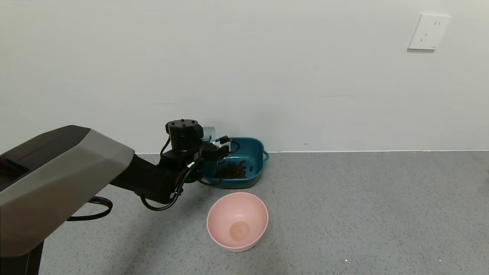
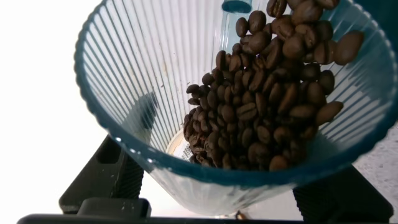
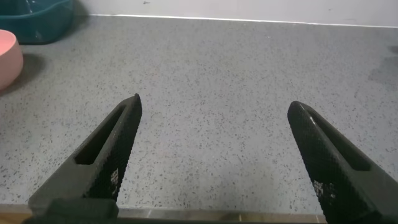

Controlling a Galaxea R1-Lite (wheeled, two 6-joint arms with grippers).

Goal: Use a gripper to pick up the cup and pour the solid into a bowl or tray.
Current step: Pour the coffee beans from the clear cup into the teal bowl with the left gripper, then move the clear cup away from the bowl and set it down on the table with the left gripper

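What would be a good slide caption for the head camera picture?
Left gripper tips the cup over the teal basin, coffee beans already inside; pink bowl sits nearby.

**Right wrist view: open fingers over speckled counter**

Right end effector (image 3: 214, 165) spread wide, two black fingers (image 3: 102, 165) rising from the lower left and lower right corners of the frame, tips well apart, nothing between them. Beneath and beyond, grey speckled counter (image 3: 211, 87) filling most of the frame. Upper left corner: part of a dark teal basin (image 3: 37, 22), cut off by the frame edge. Just below it, at the left edge, a sliver of a pale pink bowl (image 3: 7, 59). Along the top, a white wall base (image 3: 249, 9) meeting the grey surface.
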